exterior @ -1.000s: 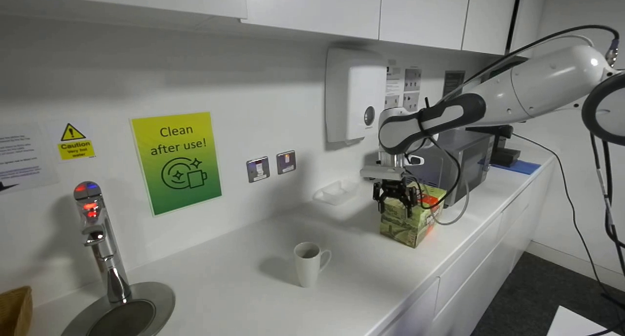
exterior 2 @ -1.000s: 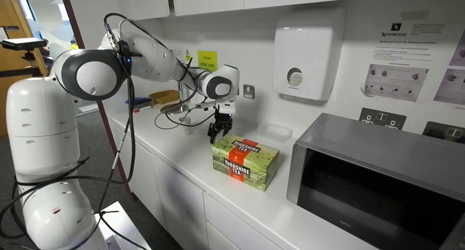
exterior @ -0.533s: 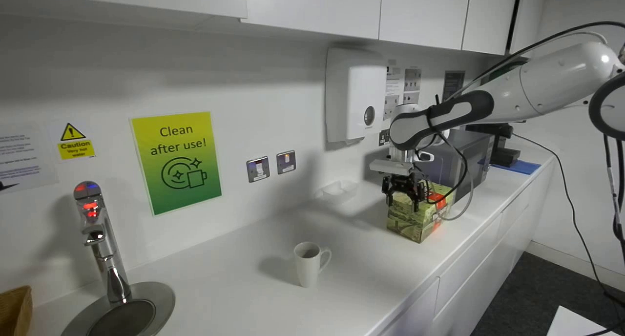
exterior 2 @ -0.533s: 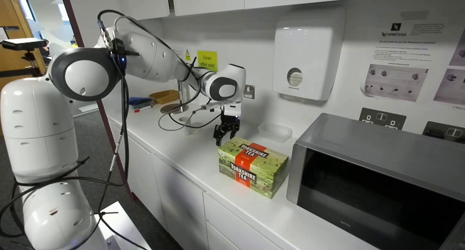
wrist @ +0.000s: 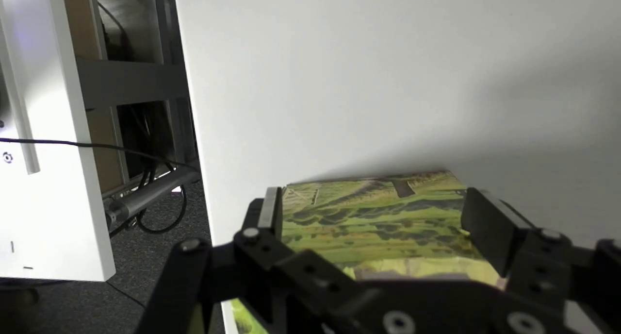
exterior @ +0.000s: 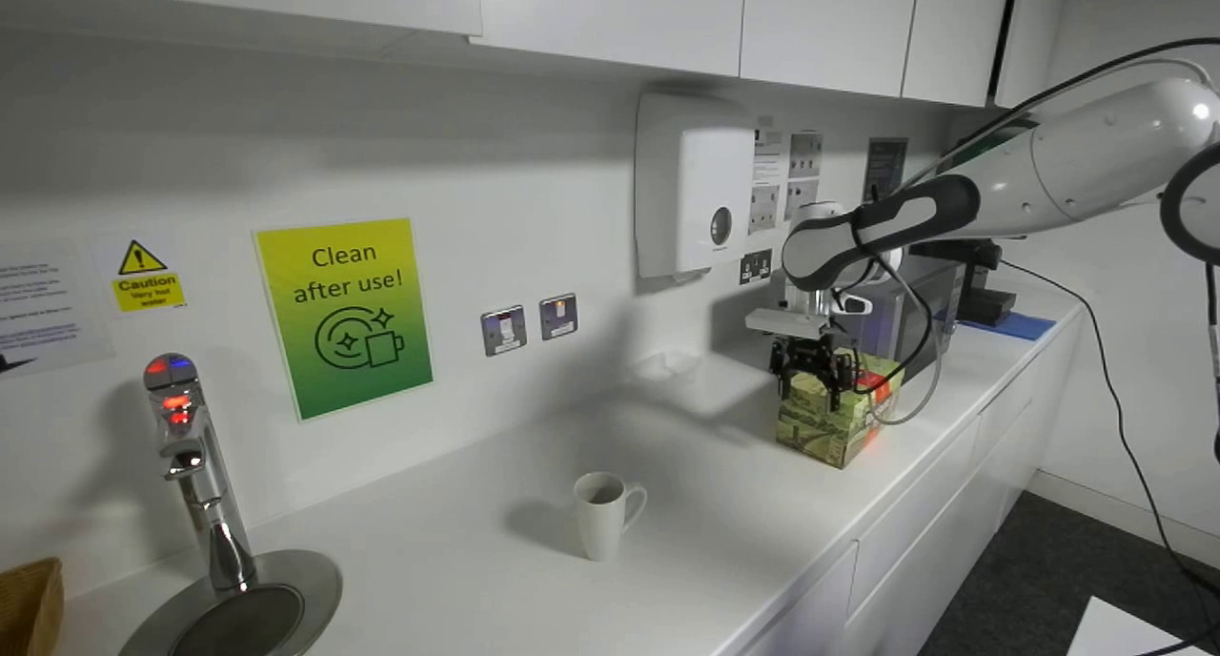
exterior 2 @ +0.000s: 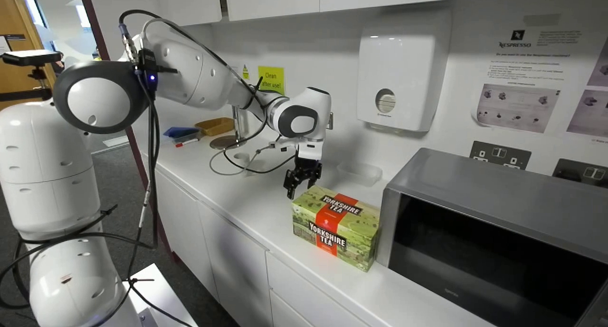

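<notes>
Tea box has slid right towards the microwave; pushing seems to work. Gripper, spread wide, grips nothing.

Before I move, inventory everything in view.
Tea box: 1, green-red, counter
Microwave: 1, grey, beside tea box
Unclear object: 1, black, beyond microwave
Mug: 1, white, counter
Tray: 1, clear, by wall
Tap: 1, chrome, at drain
Basket: 1, tan, near tap
Container: 1, bluish, by basket
Marker: 1, red-white, by container
Dispenser: 1, white, wall
Signs: several, mixed, wall
Cabinets: several, white, overhead
Gripper: 1, black, open at tea box's end
Arm: 1, white, over counter
</notes>
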Controlling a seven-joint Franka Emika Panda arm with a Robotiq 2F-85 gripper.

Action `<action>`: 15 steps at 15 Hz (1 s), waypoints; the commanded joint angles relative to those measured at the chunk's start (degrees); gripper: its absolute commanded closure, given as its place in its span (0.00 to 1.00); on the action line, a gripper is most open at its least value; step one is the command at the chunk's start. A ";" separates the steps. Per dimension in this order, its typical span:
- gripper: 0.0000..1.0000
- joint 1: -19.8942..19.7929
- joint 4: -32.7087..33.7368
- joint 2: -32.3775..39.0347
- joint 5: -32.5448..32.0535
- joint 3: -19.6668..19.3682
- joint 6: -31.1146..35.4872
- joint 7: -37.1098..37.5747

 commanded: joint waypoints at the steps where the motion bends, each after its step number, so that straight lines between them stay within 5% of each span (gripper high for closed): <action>1: 0.00 -0.85 -3.00 -3.28 -0.03 -0.08 1.39 -0.47; 7: 0.00 -0.20 -0.50 -0.36 -0.40 0.95 -0.14 -1.30; 12: 0.00 3.32 -0.07 -3.12 -9.27 4.08 -2.17 -5.52; 15: 0.00 4.63 2.72 -1.85 -8.09 6.56 -5.00 -11.82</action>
